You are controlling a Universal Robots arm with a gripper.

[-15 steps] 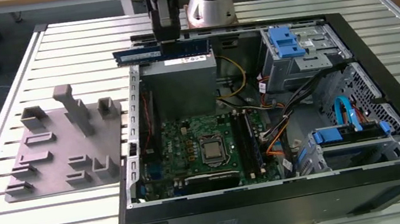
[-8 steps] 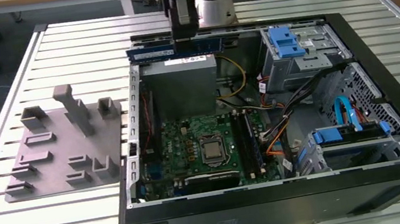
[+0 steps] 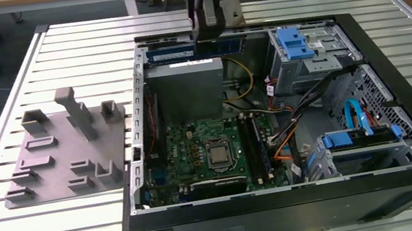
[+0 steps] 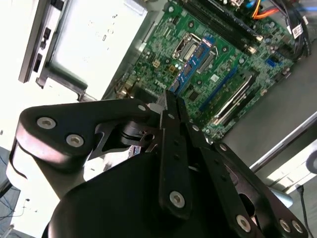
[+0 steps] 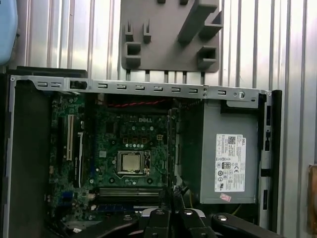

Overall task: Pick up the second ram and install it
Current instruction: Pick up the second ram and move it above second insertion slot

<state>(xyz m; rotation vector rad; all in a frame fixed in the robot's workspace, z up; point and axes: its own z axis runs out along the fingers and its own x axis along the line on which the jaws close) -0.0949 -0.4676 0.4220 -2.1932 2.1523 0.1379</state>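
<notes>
Between the tips of the gripper (image 3: 208,41), clamped tight — the second ram (image 3: 168,54), just above the power supply (image 3: 184,82). Best kept level, squared to the memory slots (image 3: 254,145) lower down — then pressed evenly.

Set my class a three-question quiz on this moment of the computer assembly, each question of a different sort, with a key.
1. In the exterior view, on which side of the open black computer case does the grey plastic holder tray lie?
2. The gripper's jaws are shut on: (A) the long dark blue memory stick, (B) the holder tray, (C) nothing.
3. True or false: the memory stick is already seated in the green motherboard.
Key: 1 the exterior view's left; 2 A; 3 false.
</notes>
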